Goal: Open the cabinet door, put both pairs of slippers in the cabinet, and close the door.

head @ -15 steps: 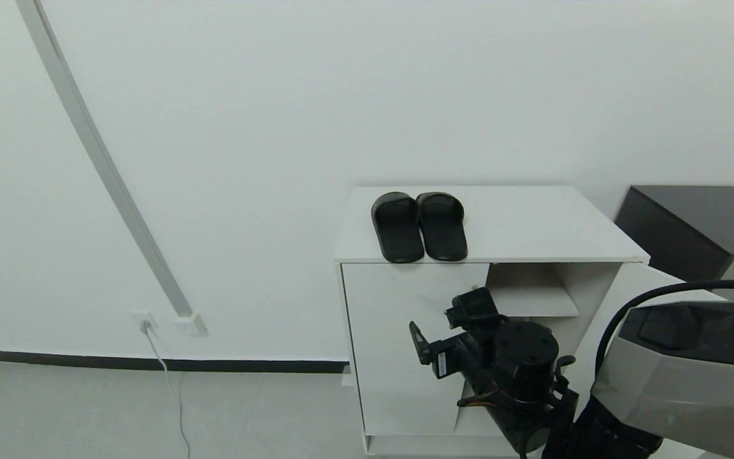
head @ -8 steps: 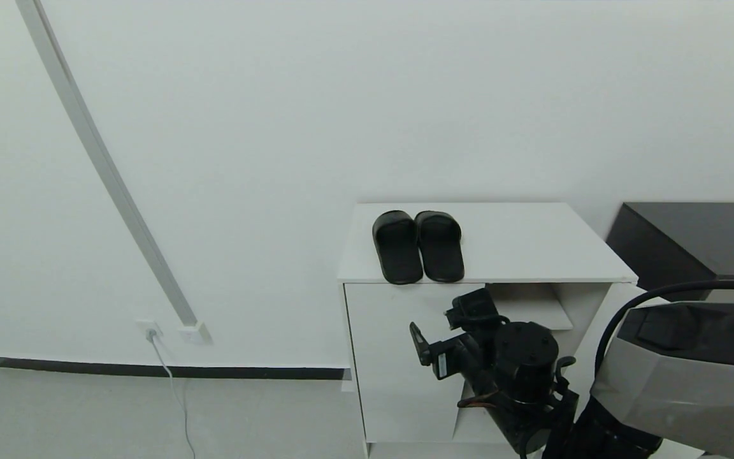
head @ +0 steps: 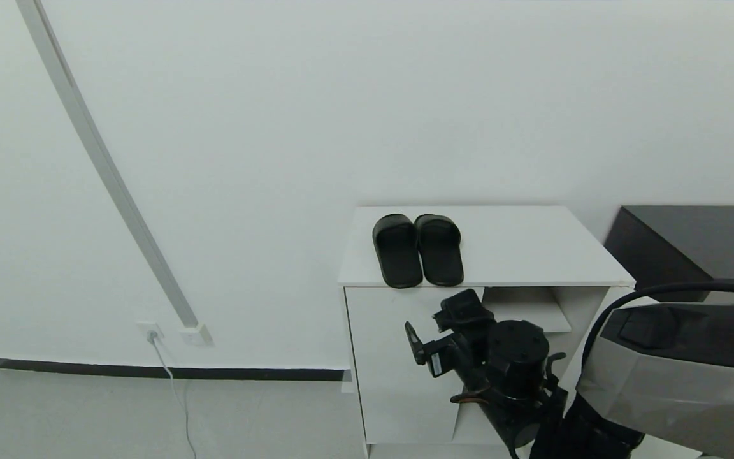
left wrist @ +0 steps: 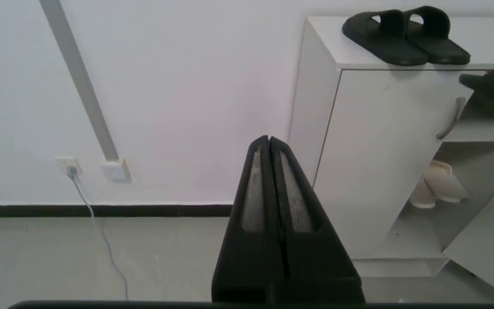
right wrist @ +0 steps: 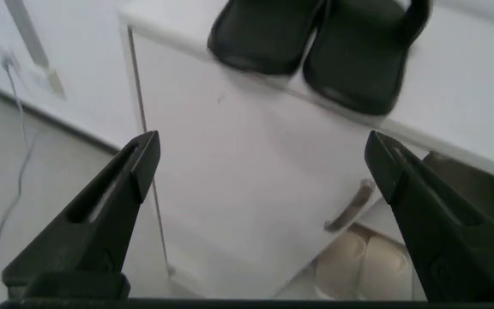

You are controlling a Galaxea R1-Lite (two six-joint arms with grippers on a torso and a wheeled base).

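Note:
A pair of black slippers (head: 418, 250) lies side by side on the left part of the white cabinet's top (head: 520, 245). The same black slippers (right wrist: 316, 34) show in the right wrist view, above the cabinet's left door (right wrist: 247, 172) and its handle (right wrist: 354, 206). A pair of beige slippers (left wrist: 436, 184) sits inside the cabinet's uncovered right half. My right gripper (head: 434, 322) hangs open and empty in front of the left door (head: 399, 363), below the black slippers. My left gripper (left wrist: 268, 197) is shut and empty, well to the cabinet's left, above the floor.
A dark cabinet (head: 692, 236) stands to the right of the white one. A grey cable duct (head: 99, 159) runs slantwise down the wall to a socket (head: 150, 331) with a cord. Open floor (head: 150, 414) lies to the cabinet's left.
The whole head picture has shifted, so the cabinet now stands lower in it; the camera has moved. My right gripper sits slightly farther left, at about the same height in the picture.

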